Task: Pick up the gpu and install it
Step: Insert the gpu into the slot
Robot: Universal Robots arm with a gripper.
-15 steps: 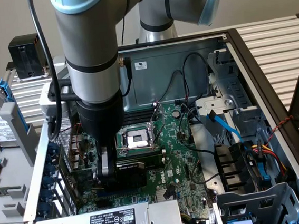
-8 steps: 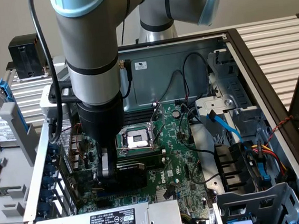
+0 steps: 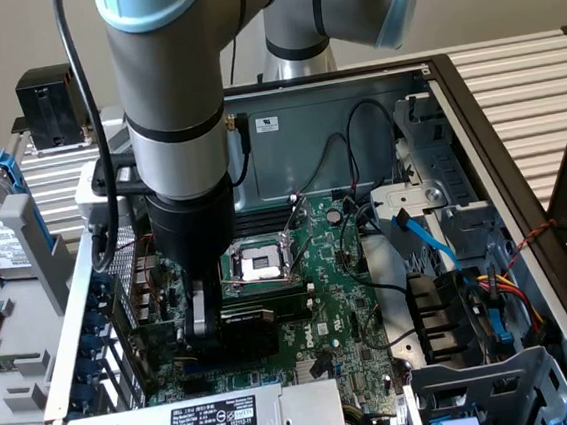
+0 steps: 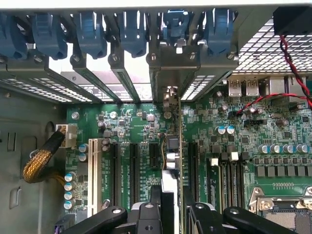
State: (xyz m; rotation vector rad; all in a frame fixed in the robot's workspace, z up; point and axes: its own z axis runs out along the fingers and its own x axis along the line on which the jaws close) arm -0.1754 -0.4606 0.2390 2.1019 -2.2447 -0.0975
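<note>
The gpu (image 4: 171,146) stands on edge between my fingers (image 4: 146,214), its thin green card running straight out from my pincer (image 4: 170,212) toward the rear slot openings, its silver bracket (image 4: 168,73) up against the case's back wall. I am pinching it, jaws half closed on its sides. It sits down among the black expansion slots (image 4: 132,168) of the motherboard (image 3: 342,297). The blue retention clips (image 4: 131,29) crowd the bracket end; the processor socket (image 3: 258,265) lies just beside my pincer (image 3: 209,330).

even indoor light; glare through rear slots; arm casts shadow.
</note>
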